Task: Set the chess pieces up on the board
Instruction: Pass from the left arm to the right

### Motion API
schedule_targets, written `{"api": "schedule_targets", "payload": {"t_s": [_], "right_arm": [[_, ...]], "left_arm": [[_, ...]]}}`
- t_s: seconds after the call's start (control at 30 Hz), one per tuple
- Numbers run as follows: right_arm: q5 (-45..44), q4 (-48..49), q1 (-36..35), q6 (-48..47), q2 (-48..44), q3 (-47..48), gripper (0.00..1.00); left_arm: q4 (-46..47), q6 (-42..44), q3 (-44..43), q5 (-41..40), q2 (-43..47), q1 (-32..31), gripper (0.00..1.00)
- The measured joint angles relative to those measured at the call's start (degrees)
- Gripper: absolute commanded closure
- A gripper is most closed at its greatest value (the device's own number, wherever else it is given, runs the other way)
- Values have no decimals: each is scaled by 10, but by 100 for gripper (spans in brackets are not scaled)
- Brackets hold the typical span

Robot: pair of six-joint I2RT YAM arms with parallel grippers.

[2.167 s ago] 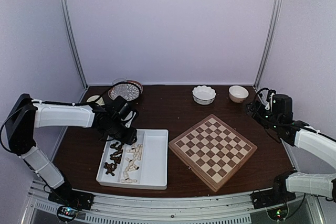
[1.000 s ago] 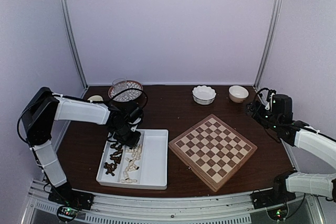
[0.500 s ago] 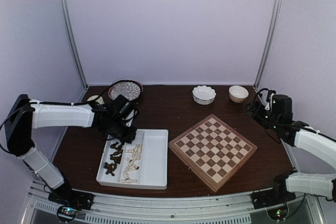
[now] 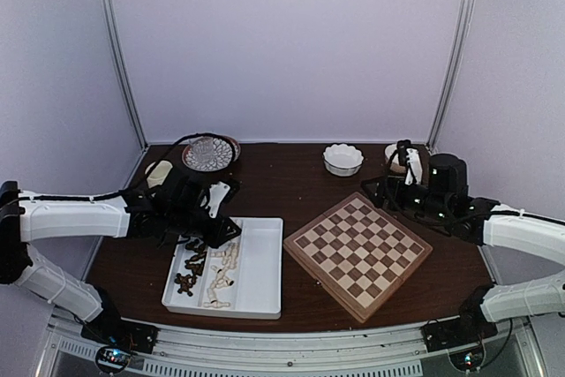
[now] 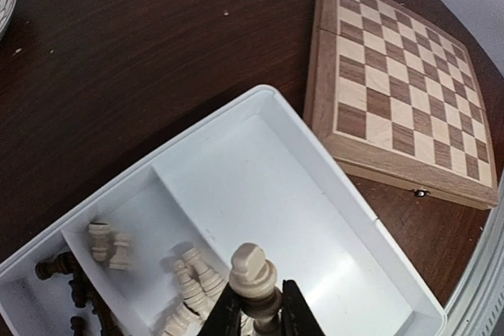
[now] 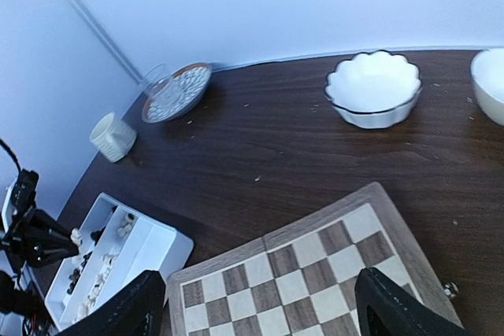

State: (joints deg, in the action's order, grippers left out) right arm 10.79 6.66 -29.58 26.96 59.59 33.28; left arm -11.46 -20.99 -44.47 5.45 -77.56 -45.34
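Note:
My left gripper (image 5: 256, 314) is shut on a cream chess piece (image 5: 252, 271) and holds it above the white tray (image 5: 331, 194); from above the gripper (image 4: 219, 225) sits over the tray's far edge. Several cream pieces (image 5: 193, 281) and dark pieces (image 5: 55, 267) lie in the tray's divided side (image 4: 216, 273). The chessboard (image 4: 357, 253) stands bare to the right, and shows in the left wrist view (image 5: 402, 84) and the right wrist view (image 6: 315, 273). My right gripper (image 6: 256, 304) is open and empty above the board's far corner (image 4: 388, 193).
A white scalloped bowl (image 4: 342, 159) and a cream bowl (image 4: 399, 157) stand behind the board. A patterned plate (image 4: 210, 153) and a small cup (image 4: 159, 171) sit at the back left. The dark table (image 4: 282, 187) shows between tray and bowls.
My right arm has swung left and forward over the board's far corner. My left arm has risen higher and shifted over the tray.

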Motion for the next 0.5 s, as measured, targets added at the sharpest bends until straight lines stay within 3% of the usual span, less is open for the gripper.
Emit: {"api": "schedule_targets", "payload": {"t_s": [0.27, 0.5], "right_arm": [[36, 15, -123, -82, 91, 65, 14], [92, 16, -176, -108, 199, 121, 21]], "left_arm": [[90, 70, 12, 16, 4, -83, 82], [161, 128, 14, 1, -47, -129, 82]]}}
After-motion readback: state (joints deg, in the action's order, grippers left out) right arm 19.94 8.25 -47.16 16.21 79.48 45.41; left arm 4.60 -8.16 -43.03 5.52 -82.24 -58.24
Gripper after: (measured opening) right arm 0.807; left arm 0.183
